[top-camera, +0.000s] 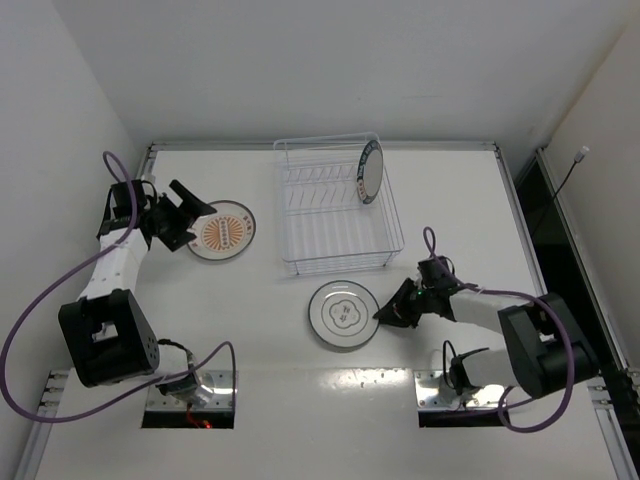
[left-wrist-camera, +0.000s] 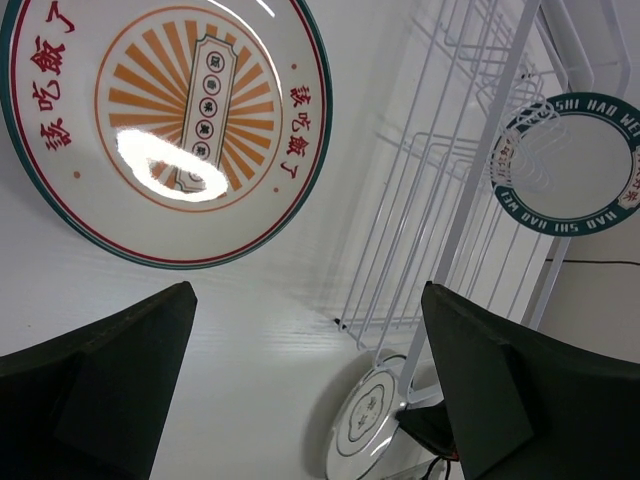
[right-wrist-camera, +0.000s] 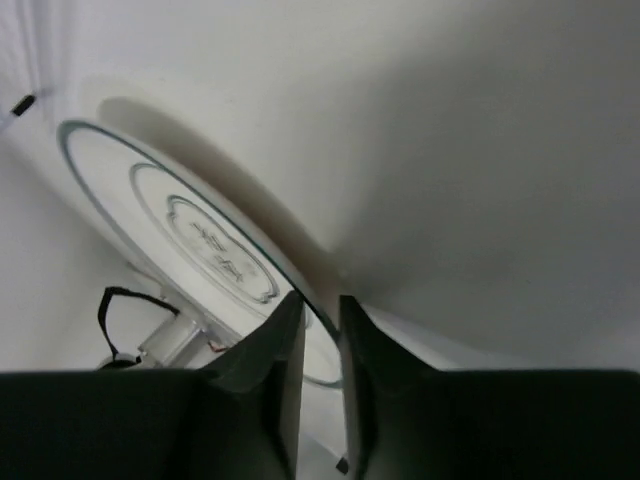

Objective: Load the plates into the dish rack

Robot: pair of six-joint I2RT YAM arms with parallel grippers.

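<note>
Top external view: the right gripper (top-camera: 385,314) pinches the right-hand rim of the round white plate with grey rings (top-camera: 340,315), which lies on the white table (top-camera: 450,200) just in front of the white wire dish rack (top-camera: 385,215). Whether its edge is off the surface is hard to tell. The round white plate with a dark-blue rim (top-camera: 370,170) stands in a slot. The left gripper (top-camera: 195,222) hangs spread wide beside the round white plate with an orange sunburst centre (top-camera: 222,230). The pick-up is in hand; next, the plate probably needs tipping upright and steering into a free slot.
</note>
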